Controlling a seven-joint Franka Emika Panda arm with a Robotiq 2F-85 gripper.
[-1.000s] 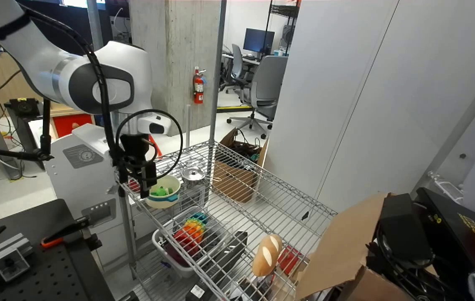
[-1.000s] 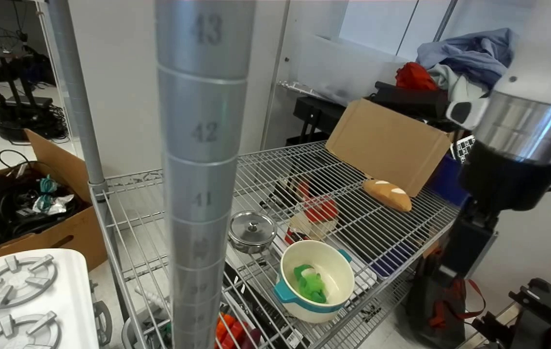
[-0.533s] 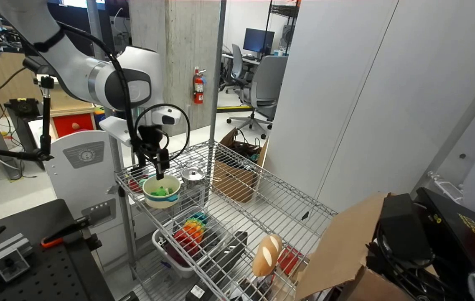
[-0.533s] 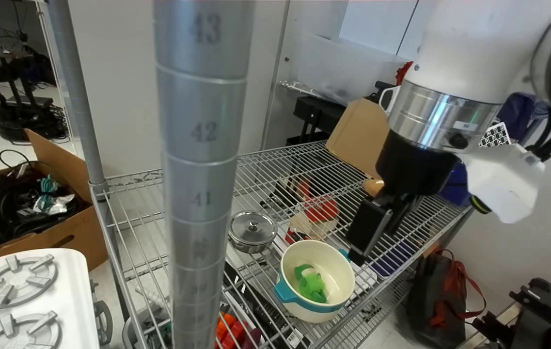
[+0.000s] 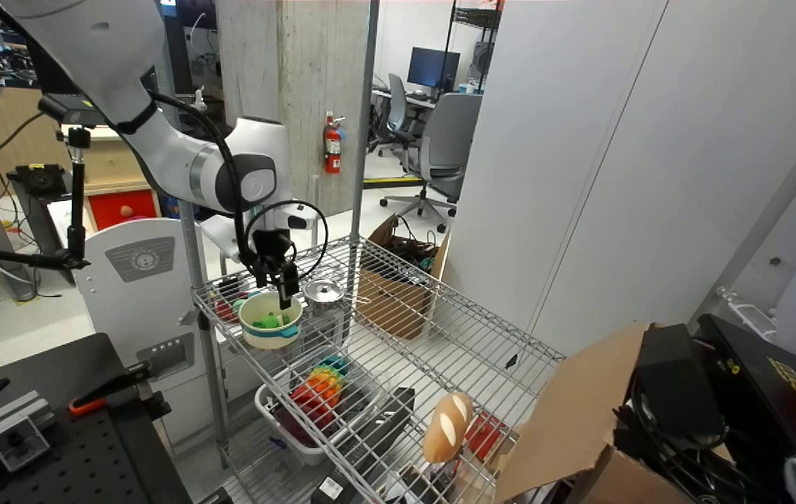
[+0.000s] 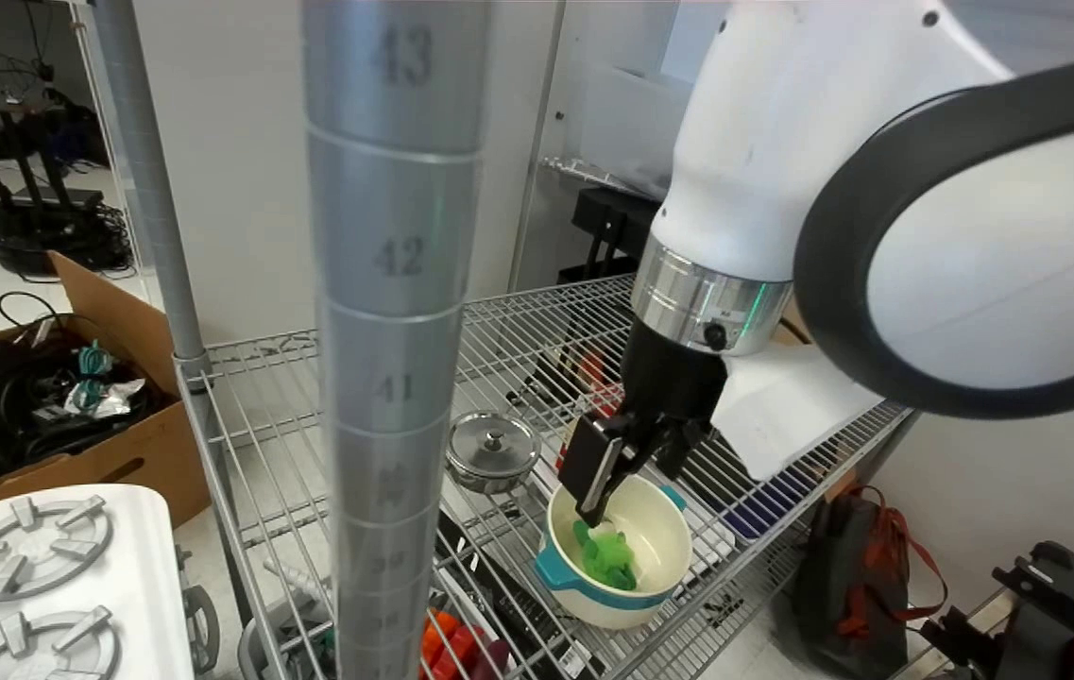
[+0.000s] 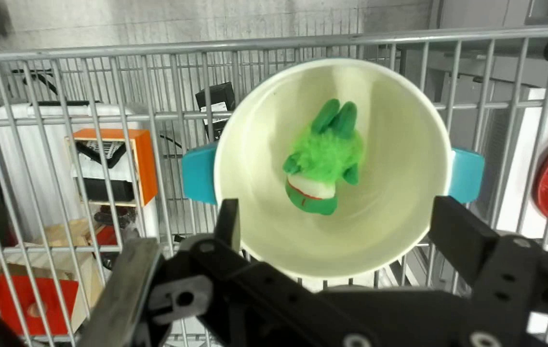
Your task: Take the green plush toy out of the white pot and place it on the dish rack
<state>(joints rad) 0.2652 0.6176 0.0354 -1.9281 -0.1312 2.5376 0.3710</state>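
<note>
The green plush toy point(image 5: 270, 320) lies inside the white pot point(image 5: 266, 341), which has blue side handles and a cream inside. In an exterior view the toy point(image 6: 606, 559) shows at the bottom of the pot point(image 6: 607, 616). In the wrist view the toy point(image 7: 326, 159) lies near the pot's middle, and the pot point(image 7: 351, 255) fills the centre. My gripper point(image 7: 336, 209) is open and empty, fingers wide apart above the pot's near side. The gripper is over the pot in both exterior views point(image 5: 274, 292) point(image 6: 633, 493). I cannot make out a dish rack.
The pot stands on wire shelving point(image 5: 468, 301). A lidded steel pot point(image 6: 493, 449) is close beside it. A bread toy point(image 5: 448, 427) lies farther along, by a cardboard box point(image 5: 580, 420). A metal post point(image 6: 404, 283) rises at the shelf's corner. A toy stove point(image 6: 55, 576) stands beside the shelf.
My gripper has swung in from beside the pot to over it, and has come lower in the last half second. The pot and the toy have not moved.
</note>
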